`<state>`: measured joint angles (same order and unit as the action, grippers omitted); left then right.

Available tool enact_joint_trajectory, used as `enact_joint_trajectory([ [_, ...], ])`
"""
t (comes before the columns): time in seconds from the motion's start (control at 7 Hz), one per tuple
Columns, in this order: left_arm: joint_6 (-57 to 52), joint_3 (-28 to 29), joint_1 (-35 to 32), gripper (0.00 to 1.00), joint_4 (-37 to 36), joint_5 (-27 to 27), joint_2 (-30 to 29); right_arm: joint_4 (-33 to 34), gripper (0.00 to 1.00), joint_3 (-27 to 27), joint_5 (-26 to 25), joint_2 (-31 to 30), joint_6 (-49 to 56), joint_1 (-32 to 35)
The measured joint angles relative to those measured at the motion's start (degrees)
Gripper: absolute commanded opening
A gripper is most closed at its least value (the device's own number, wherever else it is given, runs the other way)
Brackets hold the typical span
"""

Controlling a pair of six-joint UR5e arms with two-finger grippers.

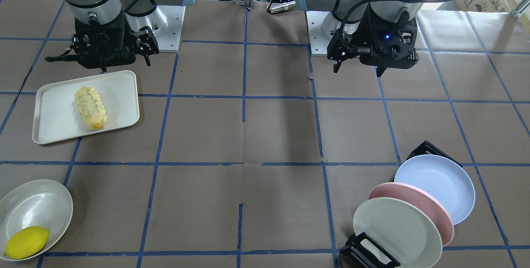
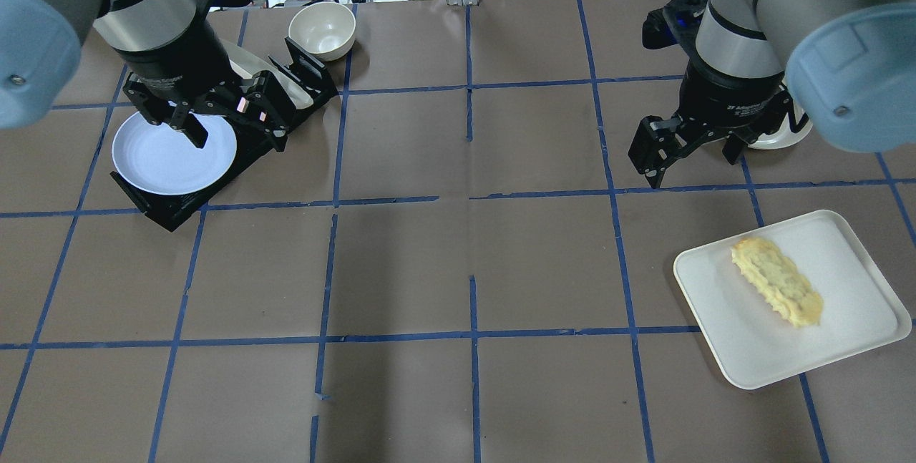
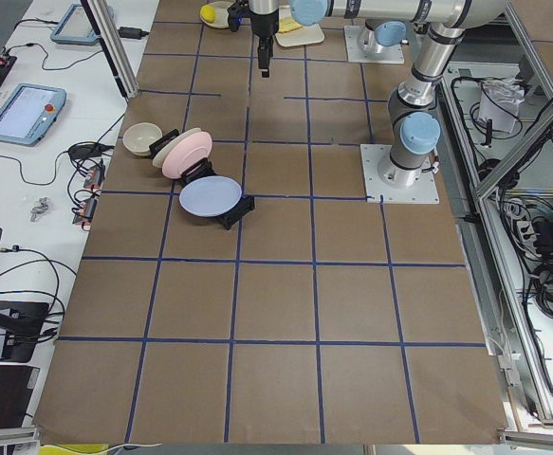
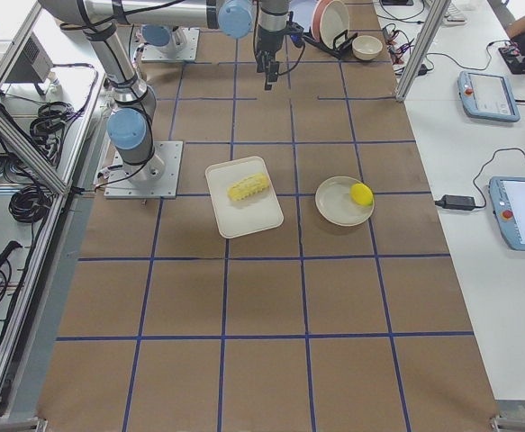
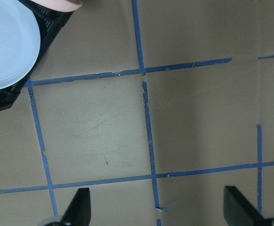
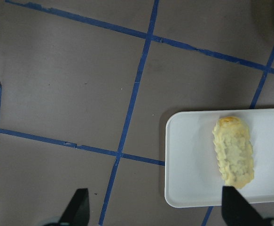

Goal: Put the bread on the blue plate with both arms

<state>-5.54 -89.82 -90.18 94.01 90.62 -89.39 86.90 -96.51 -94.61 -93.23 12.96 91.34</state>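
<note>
Both grippers hang spread and empty. The right gripper (image 6: 155,209) is near the bread (image 2: 776,290), which lies loose on a white tray (image 2: 844,348) and is likely its to lift. The left gripper (image 5: 158,209) is near the blue plate (image 2: 154,162), propped in a black rack (image 2: 175,212) beside a pink plate (image 1: 414,201) and a cream plate (image 1: 393,226). Off to one side, a lemon (image 1: 27,241) sits in a bowl (image 1: 37,201).

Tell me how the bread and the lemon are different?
The bread is long, pale yellow and bumpy; the lemon is shorter, rounder, smooth and bright yellow. The bread lies on a flat white rectangular tray; the lemon sits in a round pale bowl. Both are yellow, and neither is being held.
</note>
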Motion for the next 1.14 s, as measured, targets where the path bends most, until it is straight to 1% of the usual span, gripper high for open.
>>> enact_joint_trajectory([
  [0.43, -0.50, -0.35, 0.06, 1.00, 1.14, -0.23, 0.31, 0.94, 0.99, -0.03, 3.20, 0.27, -0.06, 0.20],
  [0.57, -1.34, -0.60, 0.60, 1.00, 2.11, -0.66, 0.05, 1.44, 0.99, -0.09, 3.45, 0.51, 0.16, 0.23],
  [0.71, -2.29, -0.37, 2.27, 1.00, 1.51, -0.80, -1.45, 1.96, 0.99, -0.26, 3.50, 0.92, 0.69, 0.09],
  [1.0, -6.82, 0.00, 9.09, 1.00, -2.32, -1.20, -5.58, 4.95, 0.99, -3.14, 2.91, 2.12, 7.45, -2.54],
  [1.14, -10.39, 1.08, 13.97, 1.00, -3.85, -1.36, -9.03, 7.78, 0.99, -6.14, 2.77, 2.32, 13.48, -6.57],
])
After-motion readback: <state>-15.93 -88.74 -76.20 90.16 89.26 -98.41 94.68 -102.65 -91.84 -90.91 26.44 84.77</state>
